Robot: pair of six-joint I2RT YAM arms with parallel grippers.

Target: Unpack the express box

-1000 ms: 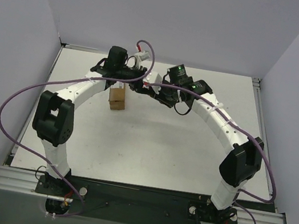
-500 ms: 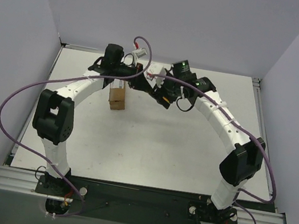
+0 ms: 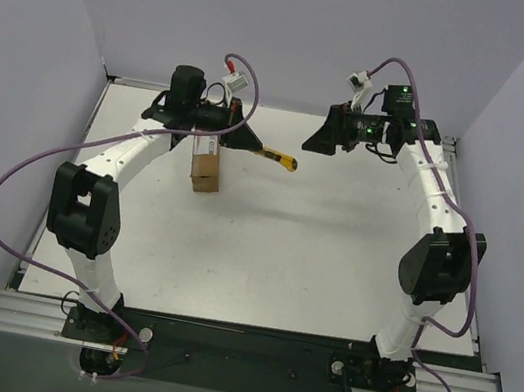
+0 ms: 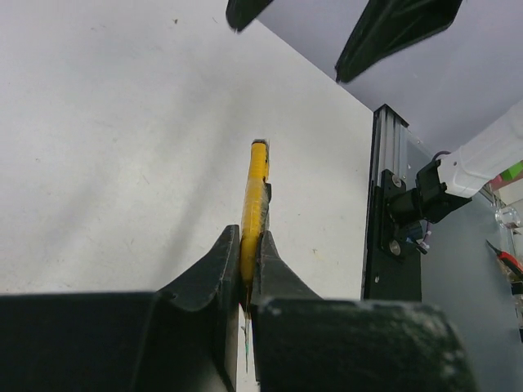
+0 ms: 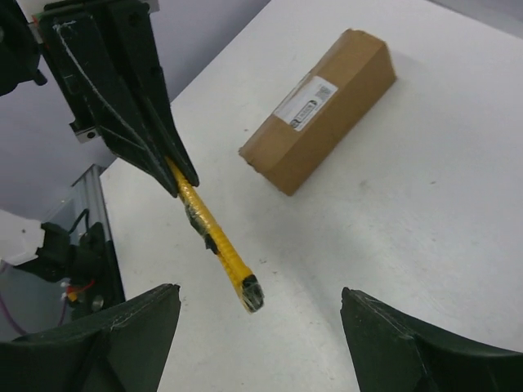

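Observation:
The express box (image 3: pixel 206 167), a brown carton with a white label, lies on the white table (image 3: pixel 263 247) at the back left; in the right wrist view the box (image 5: pixel 319 110) lies flat with its label facing up. My left gripper (image 3: pixel 240 139) hovers just right of the box, shut on the rear end of a yellow-black utility knife (image 3: pixel 277 156) that points right. The left wrist view has the pads (image 4: pixel 229 261) pinching the knife (image 4: pixel 257 192). My right gripper (image 3: pixel 310 144) hangs open a little beyond the knife's tip, touching nothing. In its own view the right gripper (image 5: pixel 260 298) frames the knife's tip (image 5: pixel 214 237).
An aluminium rail (image 4: pixel 384 204) borders the table's right side. Purple cables (image 3: pixel 34 166) loop off both arms. Grey walls close in the table at the back and both sides.
My right gripper has opened, let go of the knife and drawn back to the right. My left gripper has shut on the knife and now holds it alone. The box has not moved.

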